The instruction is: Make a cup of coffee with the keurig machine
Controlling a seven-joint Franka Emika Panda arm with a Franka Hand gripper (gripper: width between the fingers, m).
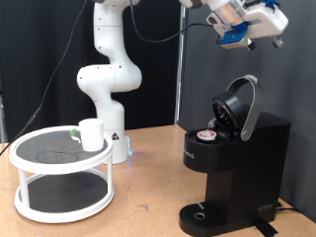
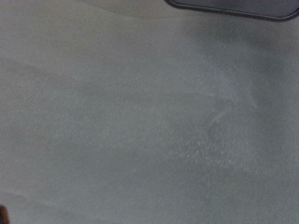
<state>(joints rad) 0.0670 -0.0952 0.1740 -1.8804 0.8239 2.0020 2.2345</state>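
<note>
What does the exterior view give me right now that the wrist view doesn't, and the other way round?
Only the exterior view shows the gripper up high at the top right, above the keurig machine with its lid raised and a coffee pod sitting in the chamber, and the cup on the white two-tier stand at the left. Only the wrist view shows a blurred grey surface with a dark edge at its border. Nothing recognisable appears in both.

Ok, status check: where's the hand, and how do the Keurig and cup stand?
Hand high above the keurig machine, holding nothing visible. Lid up, pod seated. Cup on white rack, exterior view's left. Nothing blocking.
</note>
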